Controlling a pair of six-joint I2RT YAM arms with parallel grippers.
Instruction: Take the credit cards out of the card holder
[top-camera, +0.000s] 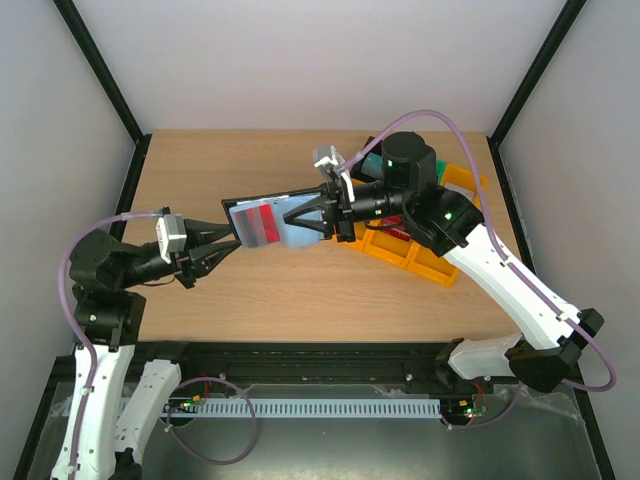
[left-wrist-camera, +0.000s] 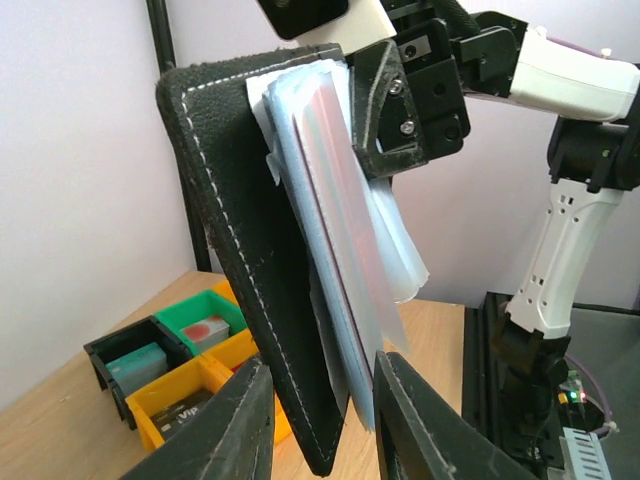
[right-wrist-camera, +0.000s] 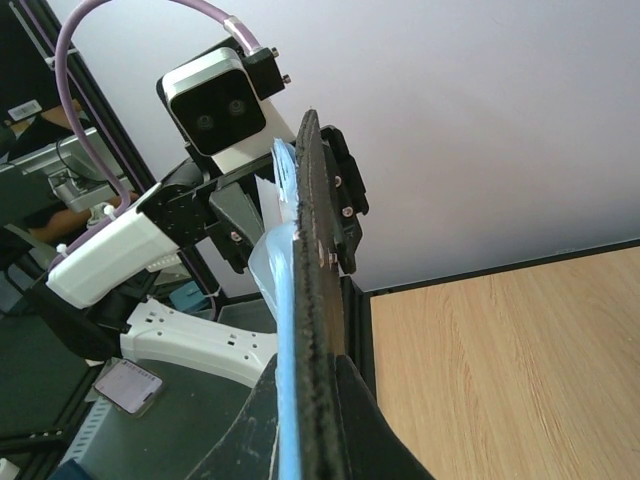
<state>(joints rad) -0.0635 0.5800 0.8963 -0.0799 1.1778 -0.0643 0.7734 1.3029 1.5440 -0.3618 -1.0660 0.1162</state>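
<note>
Two arms meet over the middle of the counter (top-camera: 300, 290). The right arm reaches in from the right edge with its forearm roughly level. The right gripper (top-camera: 300, 222) is pressed together on the card holder (top-camera: 250, 205), which hangs open in the air, clear of the counter.

The left arm extends from the near left corner. The left gripper (top-camera: 232, 243) is partly open around the holder's opposite edge, with one finger (left-wrist-camera: 245, 425) just off the black cover and the other against the clear sleeves (left-wrist-camera: 395, 250). A red card (top-camera: 262, 226) shows inside a sleeve.

Yellow, green and black bins (left-wrist-camera: 225, 362) stand toward the far right corner, partly covered by the right arm. Small blocks (left-wrist-camera: 140, 362) lie in them.

A pale card cannot be told apart from the sleeves. The left wrist view cuts off the left fingers at its lower border.
</note>
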